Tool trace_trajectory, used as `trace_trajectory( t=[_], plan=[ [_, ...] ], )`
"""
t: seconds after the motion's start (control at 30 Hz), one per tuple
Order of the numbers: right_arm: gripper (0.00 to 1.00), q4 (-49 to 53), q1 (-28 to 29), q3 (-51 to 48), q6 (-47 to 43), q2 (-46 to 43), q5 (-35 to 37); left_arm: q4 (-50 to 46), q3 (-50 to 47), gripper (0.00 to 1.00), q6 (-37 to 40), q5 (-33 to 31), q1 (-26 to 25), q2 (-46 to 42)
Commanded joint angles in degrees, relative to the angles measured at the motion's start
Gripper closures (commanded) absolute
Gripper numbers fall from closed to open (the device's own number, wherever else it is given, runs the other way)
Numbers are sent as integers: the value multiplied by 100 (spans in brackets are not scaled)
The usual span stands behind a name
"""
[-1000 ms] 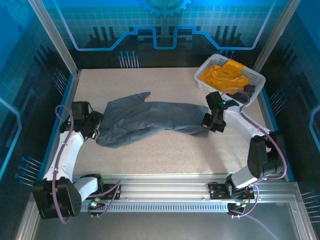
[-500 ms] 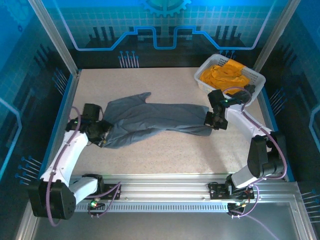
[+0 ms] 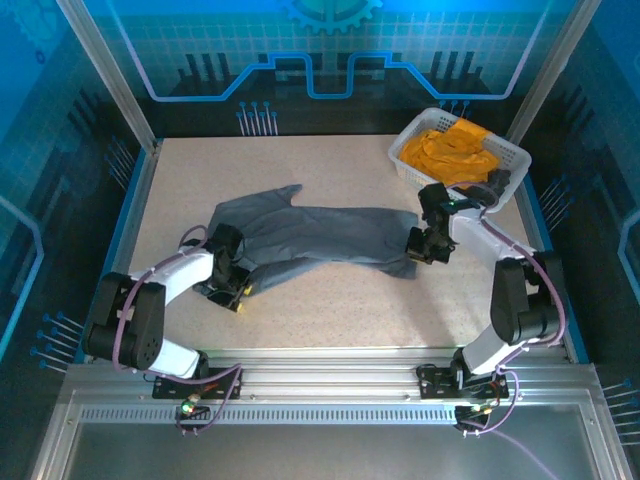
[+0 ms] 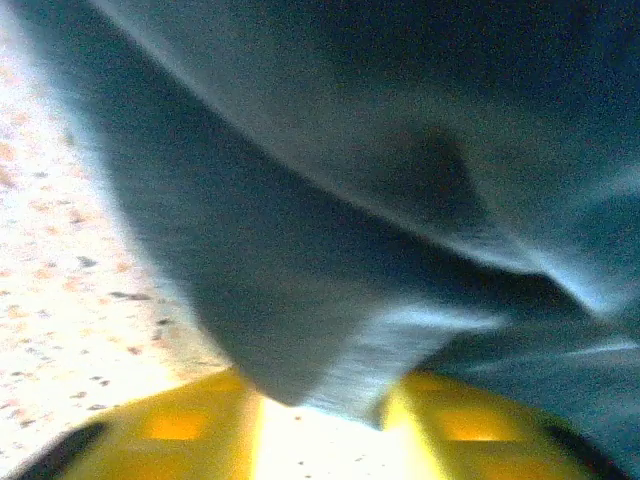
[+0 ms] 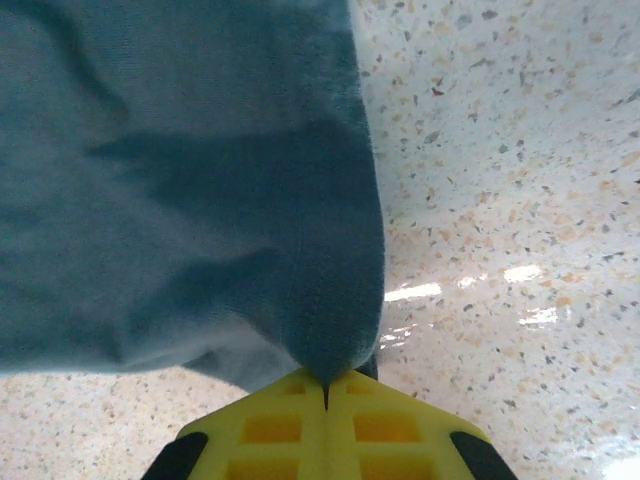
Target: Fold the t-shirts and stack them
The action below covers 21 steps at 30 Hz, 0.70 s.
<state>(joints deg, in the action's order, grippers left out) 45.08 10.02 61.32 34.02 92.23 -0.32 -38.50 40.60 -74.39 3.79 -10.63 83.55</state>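
Left hand, closing on grey t-shirt's left end; right hand pinching opposite hem; shirt slackening, likely being repositioned for flattening.

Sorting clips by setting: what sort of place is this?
Probably a lab or demo robot cell, not a home: a speckled table boxed in by an aluminium frame, blue circuit-print panels behind, and a mounting rail at the near edge.

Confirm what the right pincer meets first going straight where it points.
The slate-grey cloth t-shirt, whose corner the right pincer pinches shut. Just past it, probably the speckled tabletop; depth is unclear.
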Motion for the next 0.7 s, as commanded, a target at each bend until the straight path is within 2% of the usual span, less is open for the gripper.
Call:
trace_trajectory(
  t=[0.0,0.23,0.5,0.67],
  plan=[
    [100,-143,-142,29,39,-34,-311,1741,37,100,-96,-58,-35,123],
    [100,-34,-130,1024,21,-763,-397,1238,1051,100,546,-596,73,-1375],
    [100,54,-107,2744,96,-1004,-521,1064,2645,100,1024,-426,693,-1984],
    [100,-141,-116,3057,105,-1553,-526,941,3236,100,1252,-497,928,-2555]
  ],
)
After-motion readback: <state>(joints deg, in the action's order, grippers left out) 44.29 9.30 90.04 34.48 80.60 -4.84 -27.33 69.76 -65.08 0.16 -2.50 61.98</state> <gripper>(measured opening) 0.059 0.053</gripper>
